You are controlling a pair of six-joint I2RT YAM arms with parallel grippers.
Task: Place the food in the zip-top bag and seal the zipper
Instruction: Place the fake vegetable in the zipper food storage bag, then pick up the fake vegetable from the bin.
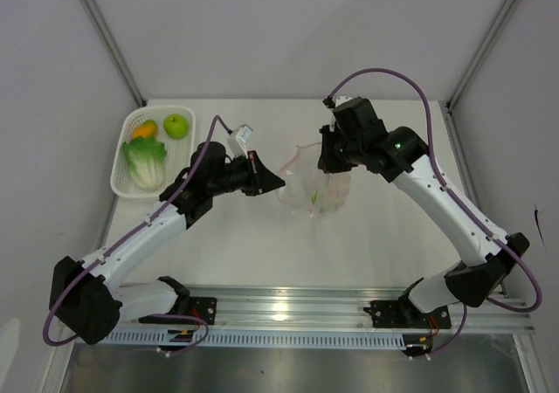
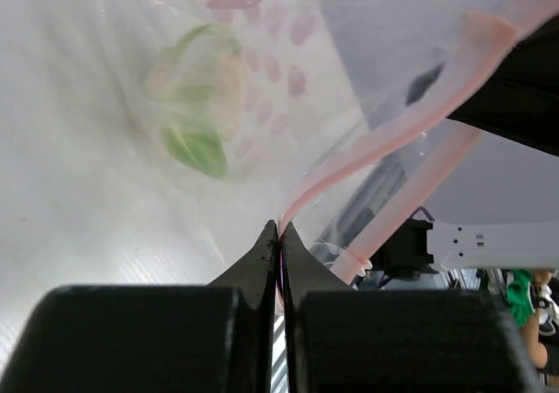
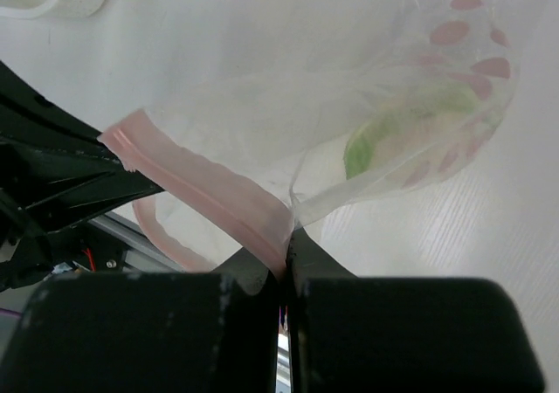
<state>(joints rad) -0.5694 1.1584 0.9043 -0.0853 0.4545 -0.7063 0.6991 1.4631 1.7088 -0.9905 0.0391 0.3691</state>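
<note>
The clear zip-top bag hangs between my two grippers above the table middle. A whitish-green food piece lies inside it, also seen in the right wrist view. My left gripper is shut on the bag's pink zipper strip at its left end. My right gripper is shut on the zipper strip at the right end. The strip's two sides stand apart, so the mouth is open. A green apple, an orange fruit and a cabbage lie in the white basket.
The white mesh basket stands at the table's far left, beside the left arm. A metal rail with the arm bases runs along the near edge. Grey walls and frame posts enclose the table at the back and sides.
</note>
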